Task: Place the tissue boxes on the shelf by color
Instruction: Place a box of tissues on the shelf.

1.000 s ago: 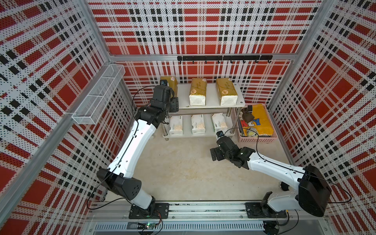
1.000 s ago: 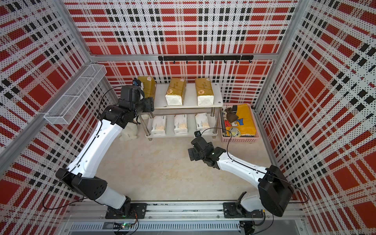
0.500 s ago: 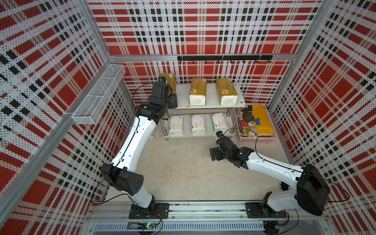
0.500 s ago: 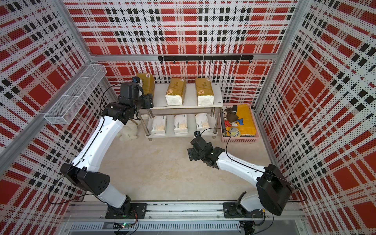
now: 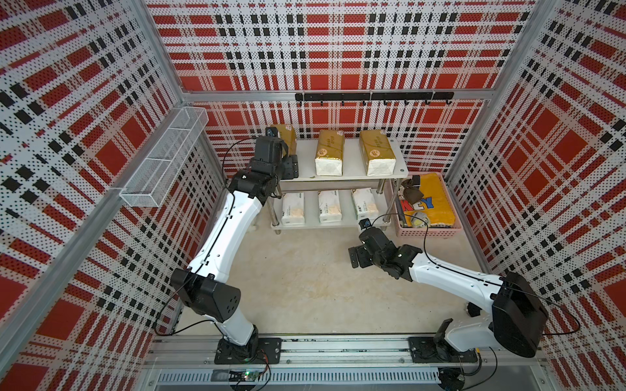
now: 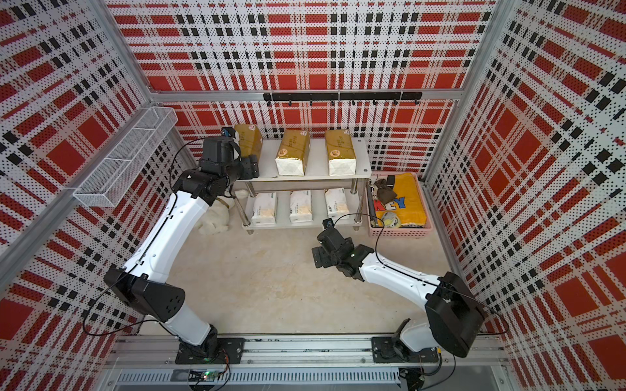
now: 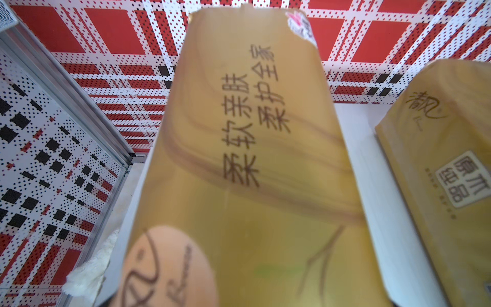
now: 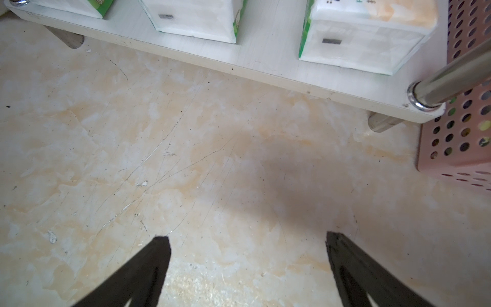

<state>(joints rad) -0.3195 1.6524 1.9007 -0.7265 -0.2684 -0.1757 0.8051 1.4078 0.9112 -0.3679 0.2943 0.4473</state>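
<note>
In both top views the sorting is seen to be almost done: three white tissue boxes (image 5: 329, 210) are lined up on the lower board of the shelf (image 5: 352, 164), and two gold tissue boxes (image 5: 329, 154) are laid on the upper board. The third gold box (image 7: 252, 159) is set at the left end of that board, with the left gripper (image 5: 290, 166) at its near end; whether it is clamped or freed cannot be told. The right gripper (image 8: 248, 236) is held spread and empty over the tabletop (image 8: 186, 159). Only withdrawal is judged to be left.
</note>
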